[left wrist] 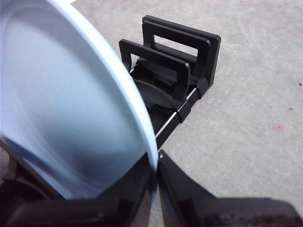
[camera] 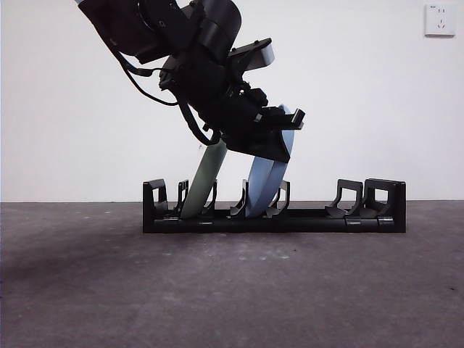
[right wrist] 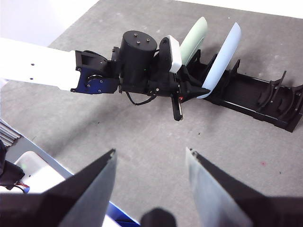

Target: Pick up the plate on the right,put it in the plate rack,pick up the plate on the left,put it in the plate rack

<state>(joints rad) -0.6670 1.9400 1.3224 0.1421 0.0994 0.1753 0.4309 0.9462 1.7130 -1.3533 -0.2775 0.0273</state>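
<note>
Seemingly seated in the plate rack (camera: 274, 217), the blue plate (camera: 270, 174) is pinched by the left hand (camera: 279, 127); right hand (right wrist: 150, 156) gapes.

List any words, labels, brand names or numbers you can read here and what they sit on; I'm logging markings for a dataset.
None can be read in any view.
Blue plate: plain, no print.
Green plate: plain, no print.
Plate rack: bare black plastic, no label visible.
Left gripper and its arm: no legible marking.
Wall socket: no text, only slots.
</note>
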